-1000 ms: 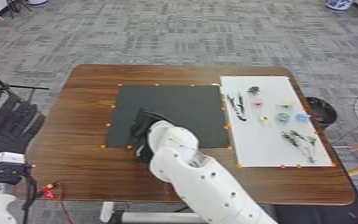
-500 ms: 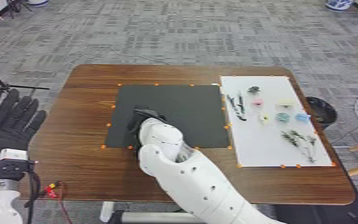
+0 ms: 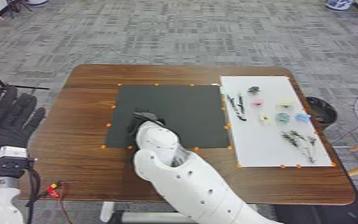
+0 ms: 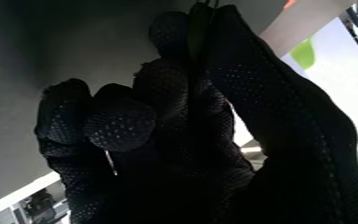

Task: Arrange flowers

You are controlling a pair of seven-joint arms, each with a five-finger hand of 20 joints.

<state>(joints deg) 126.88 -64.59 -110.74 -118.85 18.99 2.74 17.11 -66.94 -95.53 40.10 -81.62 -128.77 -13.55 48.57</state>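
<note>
Motion over the dark mat (image 3: 184,105) has been small: in the last second we have drawn our right robot hand (image 3: 147,120) a little to the left, the white forearm (image 3: 171,162) swinging with it. For the task, we judge this to be a fine adjustment in placing a stem. Thumb and fingers pinch a slim green stem (image 4: 197,32), seen in the right wrist view. Our left robot hand (image 3: 8,122) is open, fingers straight, at the tabletop's left side.

We have the other blooms on the white board (image 3: 255,156) to the right: a pink flower (image 3: 257,102), a blue flower (image 3: 283,117) and leafy sprigs (image 3: 295,137). Orange dots edge both mat and board on the brown tabletop (image 3: 78,130). Beyond it, we see grey patterned carpet (image 3: 184,35).
</note>
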